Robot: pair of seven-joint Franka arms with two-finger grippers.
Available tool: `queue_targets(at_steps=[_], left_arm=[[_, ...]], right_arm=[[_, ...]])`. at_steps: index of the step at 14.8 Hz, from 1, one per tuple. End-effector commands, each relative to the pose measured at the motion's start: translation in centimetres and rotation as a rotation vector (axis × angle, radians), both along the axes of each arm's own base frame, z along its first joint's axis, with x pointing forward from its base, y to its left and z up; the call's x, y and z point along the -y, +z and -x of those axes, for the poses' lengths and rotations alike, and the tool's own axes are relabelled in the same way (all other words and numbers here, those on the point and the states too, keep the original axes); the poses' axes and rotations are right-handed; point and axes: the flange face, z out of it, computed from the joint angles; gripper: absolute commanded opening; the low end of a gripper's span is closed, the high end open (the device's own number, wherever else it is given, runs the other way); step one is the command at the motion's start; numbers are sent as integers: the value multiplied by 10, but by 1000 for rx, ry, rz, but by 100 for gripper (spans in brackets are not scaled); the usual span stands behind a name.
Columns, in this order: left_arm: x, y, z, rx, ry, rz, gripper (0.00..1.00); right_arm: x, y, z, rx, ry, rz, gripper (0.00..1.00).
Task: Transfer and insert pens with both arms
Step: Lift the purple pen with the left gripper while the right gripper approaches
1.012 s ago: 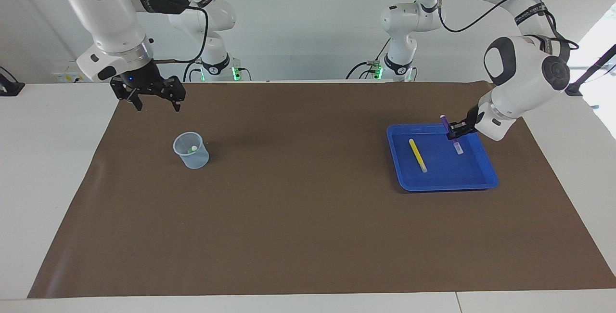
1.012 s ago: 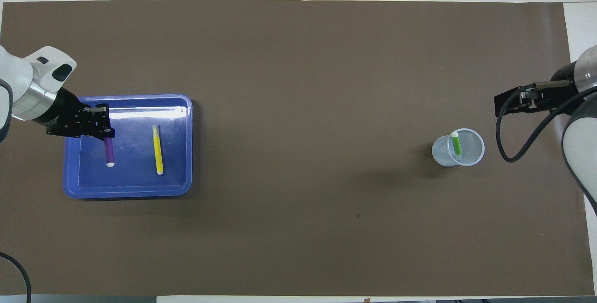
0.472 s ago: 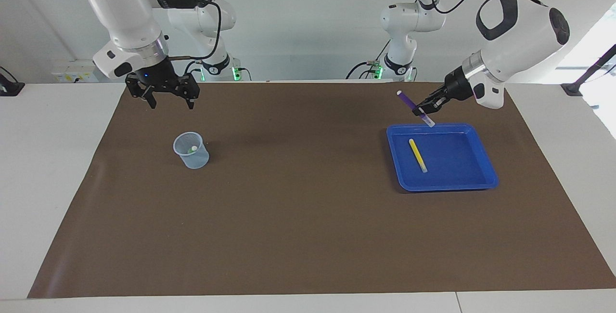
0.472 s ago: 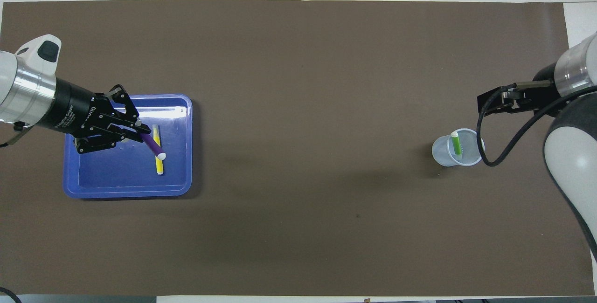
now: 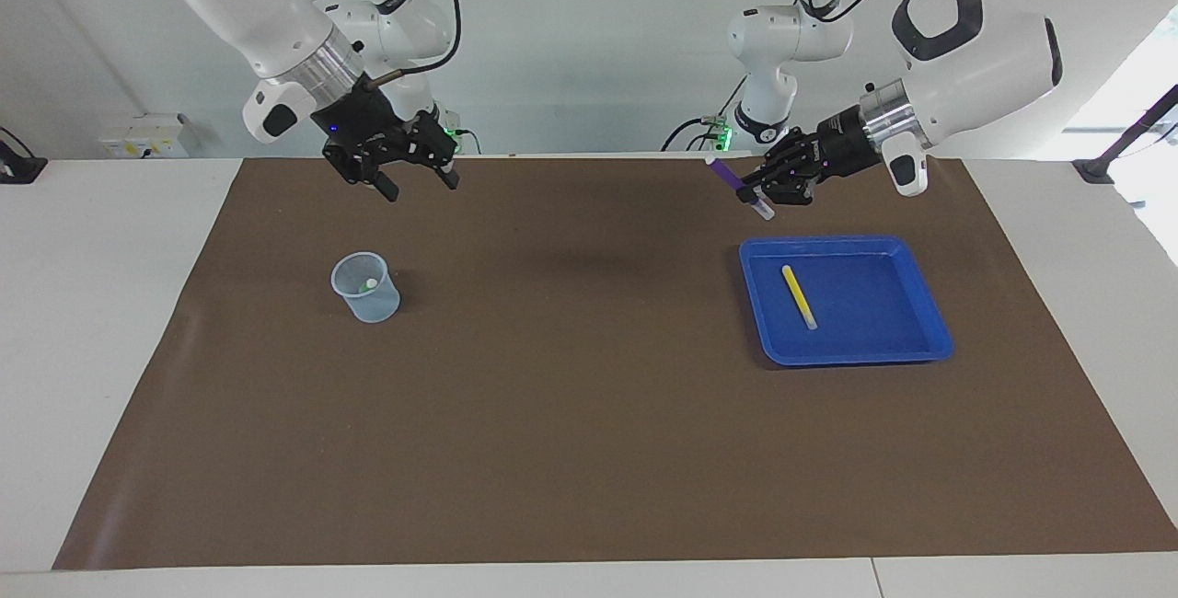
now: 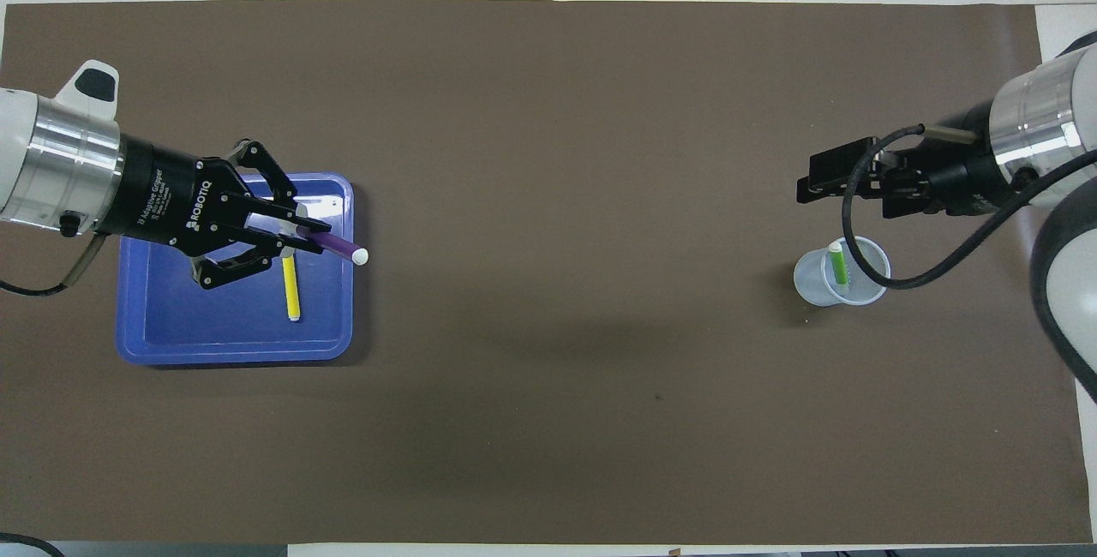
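My left gripper [image 5: 766, 186] [image 6: 302, 232] is shut on the purple pen [image 5: 729, 175] [image 6: 336, 246]. It holds the pen tilted in the air over the corner of the blue tray [image 5: 925, 345] [image 6: 146, 344], pale end pointing toward the table's middle. The yellow pen [image 5: 799, 296] [image 6: 291, 290] lies flat in the tray. The green pen [image 6: 837, 266] stands in the clear plastic cup [image 5: 366, 293] [image 6: 812, 287] toward the right arm's end. My right gripper [image 5: 421, 186] [image 6: 807, 185] hangs open and empty in the air, over the mat just beside the cup.
A brown mat [image 5: 589, 442] covers most of the white table. My two white arms with green-lit bases [image 5: 764, 115] [image 5: 414, 120] stand at the robots' edge. Between cup and tray the mat is bare.
The left gripper lifted the purple pen out of the tray and swung it toward the table's middle. The right gripper travelled from the table's end toward the middle, past the cup.
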Motion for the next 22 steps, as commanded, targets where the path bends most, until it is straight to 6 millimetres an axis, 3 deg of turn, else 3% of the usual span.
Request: queue_targets(at_steps=[1,6,11,17,22], left_arm=[[21,-8,31,-53,97,63,0],[82,-21,59,-95,221,85,0],[86,-32,71,-143,373,181,0],[101,-30,77,-137,395,180,0],[104,-32,79,-139,393,175,0]], right_arm=[[-38,8,1,3,-79,-128,100],[-97,12,15,-32,-136,-258,100],[-118,-1,23,-63,-107,-284,100],[-155,-6,40,-67,-34,-279,100],[-176,-17,41,-28,10,-266,100]])
